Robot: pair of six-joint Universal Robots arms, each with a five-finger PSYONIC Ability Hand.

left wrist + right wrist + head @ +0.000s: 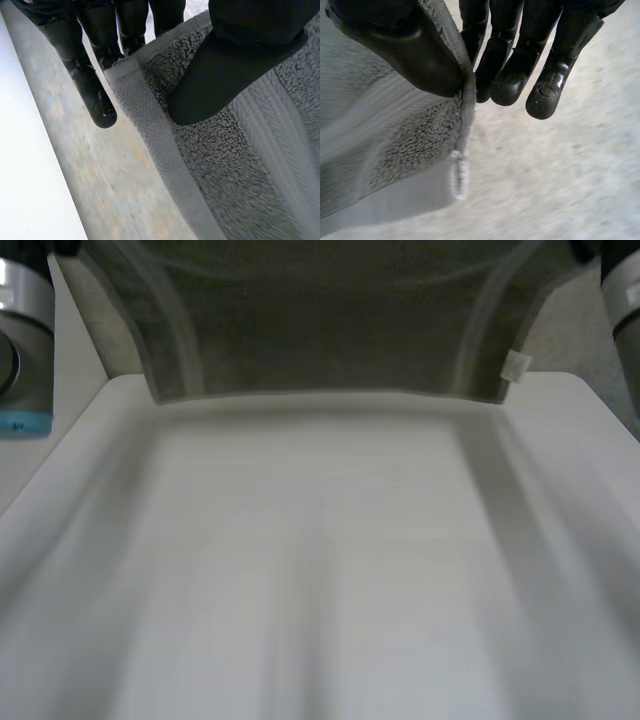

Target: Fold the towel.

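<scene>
At 12 o'clock over the table: the grey terry towel (330, 330) is held spread out, its lower hem seen just above the white table (320, 590).
Left hand (235, 55): the towel is pinched near a corner, the thumb pressed on the pile and the fingers (95, 95) set behind the woven hem.
Right hand (410, 50): the towel's side edge is clamped between thumb and fingers, above the white loop tag (459, 175), which is seen at 2 o'clock in the head view.
Arms: the left arm (20, 350) is seen at 10 o'clock, the right arm (625, 300) at 2 o'clock.
Progress, as judged: no fold is made yet; the cloth is only held by its two sides.
Risk, slip: both holds sit close to the edge, so a hem could be pulled out of a pinch if the cloth is stretched between the hands.
Risk, skew: if one hand is lowered sooner, the hem would be laid crooked and the halves would not match.
</scene>
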